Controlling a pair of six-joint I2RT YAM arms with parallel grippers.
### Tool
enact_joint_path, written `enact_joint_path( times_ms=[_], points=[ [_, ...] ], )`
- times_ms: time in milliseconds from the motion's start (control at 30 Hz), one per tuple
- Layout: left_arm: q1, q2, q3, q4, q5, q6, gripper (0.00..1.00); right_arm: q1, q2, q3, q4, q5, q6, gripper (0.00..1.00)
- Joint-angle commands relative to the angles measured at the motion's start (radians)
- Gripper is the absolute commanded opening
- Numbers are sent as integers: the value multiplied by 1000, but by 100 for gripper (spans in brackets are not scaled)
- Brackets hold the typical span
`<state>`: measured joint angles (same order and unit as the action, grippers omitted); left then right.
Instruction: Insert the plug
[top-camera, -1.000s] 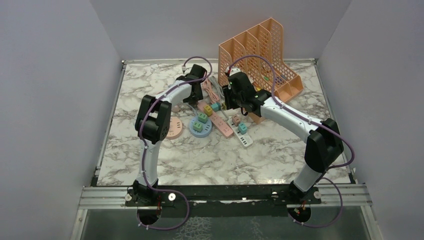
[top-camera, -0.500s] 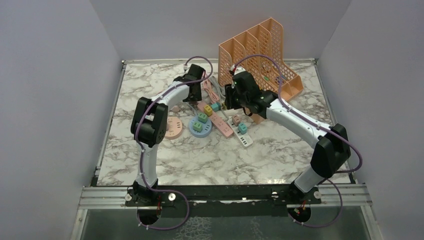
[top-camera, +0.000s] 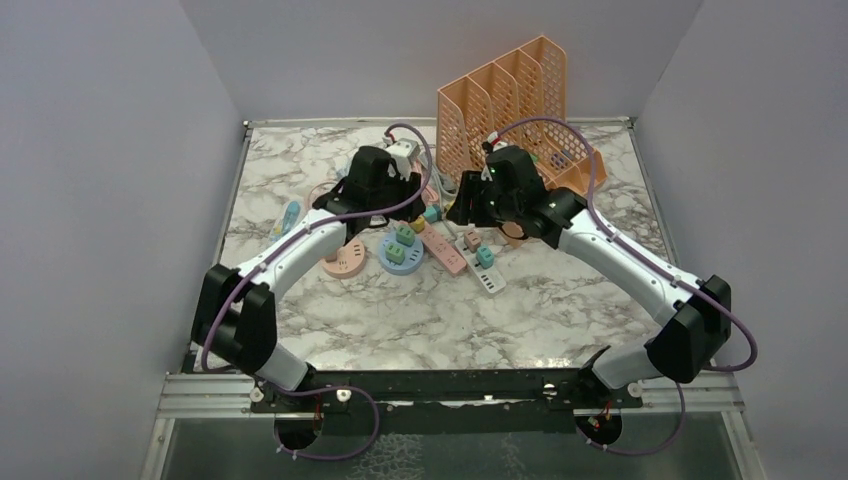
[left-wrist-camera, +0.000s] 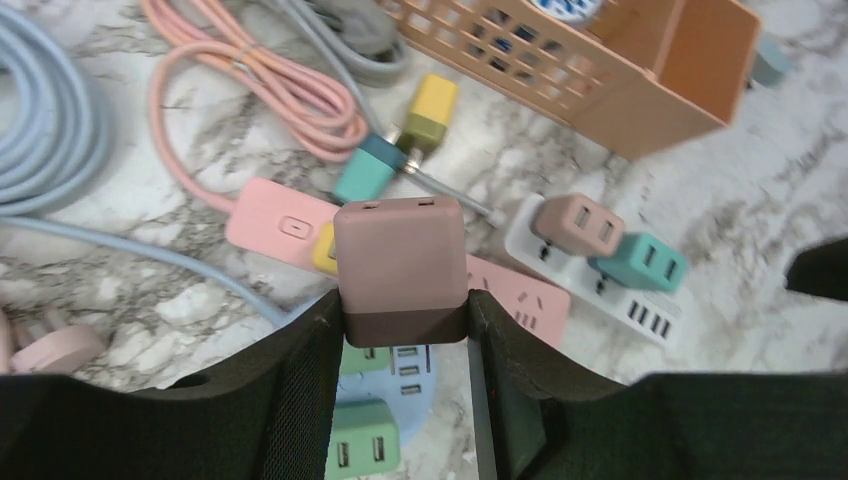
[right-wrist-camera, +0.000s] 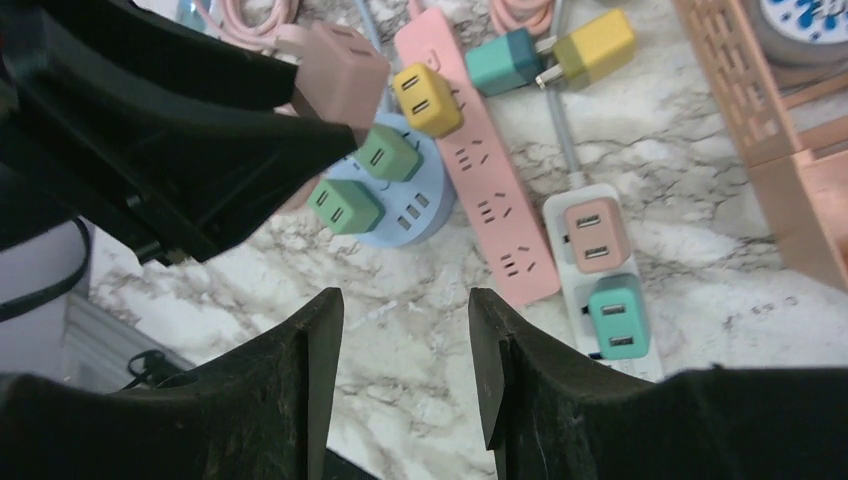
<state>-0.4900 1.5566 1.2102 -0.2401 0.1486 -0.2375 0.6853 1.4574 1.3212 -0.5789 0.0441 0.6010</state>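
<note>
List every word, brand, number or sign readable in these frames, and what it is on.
No text can be read anywhere in these views.
On the pink plug in the left hand: no print visible.
On the pink power strip: only socket holes, no lettering.
On the blue-and-white round item in the orange organizer: marks too blurred to read.

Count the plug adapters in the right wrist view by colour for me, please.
Green adapters: 2
Yellow adapters: 2
Teal adapters: 2
Pink adapters: 2
Total: 8
</note>
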Motion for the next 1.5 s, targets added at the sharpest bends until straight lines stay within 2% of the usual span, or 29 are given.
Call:
enact_joint_path(
  times_ms=[0,200,367,567,833,933,1000,1100,1267,1367,1467],
  points=[
    [-27,-127,-145,185,243,109,34,-3,-44,-16,-15,-135,95,51],
    [-45,-268,-315,289,358,194,34,-4,-41,-13,15,-226,128,55],
    [-56,-371,-459,466,449,253,35,-4,4,-10,42,-314,102,64],
    [-58,-389,-483,486,492,298,35,-4,41,-25,73,-395,94,62],
    [-59,-392,-483,473,534,355,34,-5,74,-32,101,-410,96,41],
    [-59,-394,-477,453,521,364,35,-4,65,-48,137,-399,90,28],
    [-59,-388,-468,435,470,332,41,-4,63,-55,157,-384,68,17],
    [-59,-372,-434,391,345,249,57,-4,58,-71,195,-351,-3,2],
    [-58,-380,-418,351,146,153,83,-5,34,-103,292,-237,-194,1],
    [-56,-393,-399,300,-46,70,88,-4,27,-119,355,-175,-304,1],
    [-27,-388,-345,204,-169,-26,95,-5,22,-164,454,-134,-402,1]
  ],
)
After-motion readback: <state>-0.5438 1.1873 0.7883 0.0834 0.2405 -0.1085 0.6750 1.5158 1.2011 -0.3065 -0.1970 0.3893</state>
